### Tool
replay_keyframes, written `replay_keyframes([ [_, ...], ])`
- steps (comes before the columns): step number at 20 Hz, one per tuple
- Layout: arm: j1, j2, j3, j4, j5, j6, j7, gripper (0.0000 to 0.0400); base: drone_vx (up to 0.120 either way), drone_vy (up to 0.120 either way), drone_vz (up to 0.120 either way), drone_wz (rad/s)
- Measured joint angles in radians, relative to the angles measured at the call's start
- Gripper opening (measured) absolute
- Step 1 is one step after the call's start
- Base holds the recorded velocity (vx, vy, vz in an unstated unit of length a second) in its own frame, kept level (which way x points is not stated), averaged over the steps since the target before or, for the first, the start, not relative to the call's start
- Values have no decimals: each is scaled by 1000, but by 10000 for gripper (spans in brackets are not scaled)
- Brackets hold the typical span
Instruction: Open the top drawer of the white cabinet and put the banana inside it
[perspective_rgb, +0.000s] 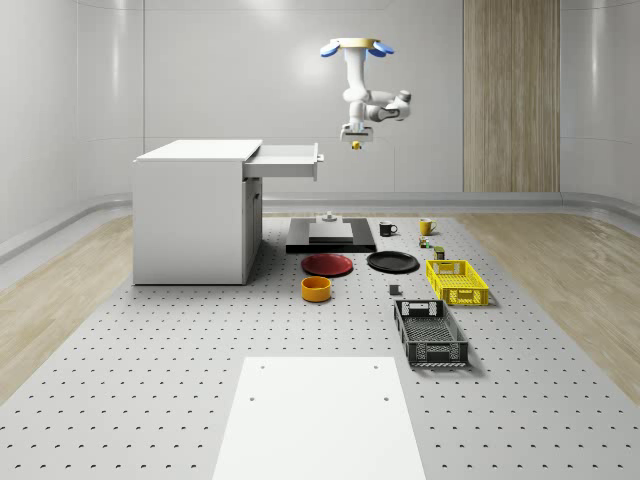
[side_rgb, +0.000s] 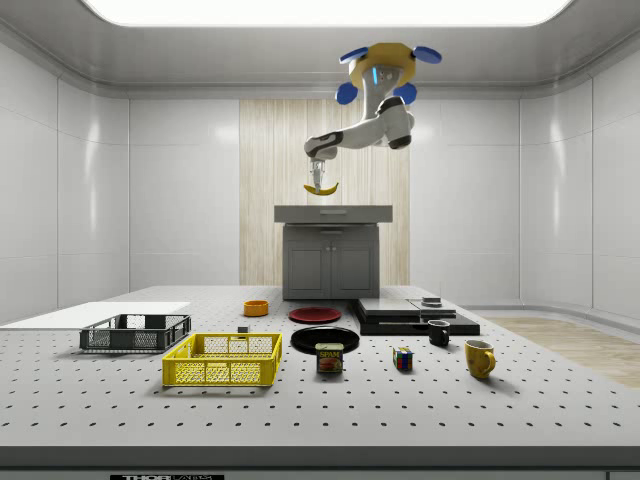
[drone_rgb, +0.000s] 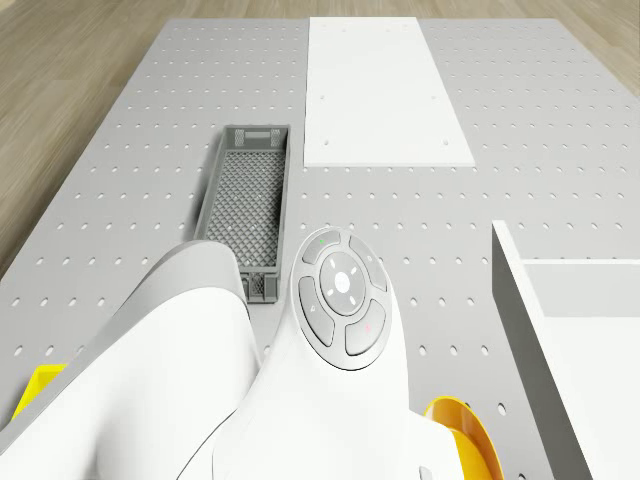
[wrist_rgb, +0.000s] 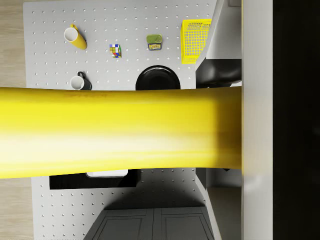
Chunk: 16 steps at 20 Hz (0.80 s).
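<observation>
The white cabinet (perspective_rgb: 190, 210) stands at the whole-scene view's left with its top drawer (perspective_rgb: 288, 160) pulled open toward the right. The drone (perspective_rgb: 355, 45) hovers high, just right of the drawer's front and above the black platform (perspective_rgb: 330, 235). My gripper (perspective_rgb: 356, 140) hangs from the bent arm, shut on the yellow banana (perspective_rgb: 355, 146). In the side view the banana (side_rgb: 321, 187) hangs under the gripper (side_rgb: 319, 178), a little above the drawer front (side_rgb: 333, 213). In the wrist view the banana (wrist_rgb: 120, 132) lies crosswise against one finger (wrist_rgb: 257, 120).
On the perforated table lie a red plate (perspective_rgb: 327, 264), black plate (perspective_rgb: 392, 262), orange bowl (perspective_rgb: 316, 289), yellow basket (perspective_rgb: 457, 281), grey crate (perspective_rgb: 430, 333), two mugs (perspective_rgb: 388, 229) and a white sheet (perspective_rgb: 320, 415). The drone view looks down past the arm (drone_rgb: 300, 380) at the crate (drone_rgb: 245, 200).
</observation>
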Motion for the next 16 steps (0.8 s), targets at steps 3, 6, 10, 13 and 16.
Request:
replay_keyframes([
  [3,0,0,0,0,0,0,0,193,0,-120,40,0],
  [6,0,0,0,0,0,0,0,193,0,-120,80,0],
  [10,0,-1,0,0,0,1,0,193,0,-120,0,0],
  [13,0,-1,0,0,0,1,0,193,0,-120,0,0],
  [16,0,-1,0,0,0,1,0,193,0,-120,0,0],
])
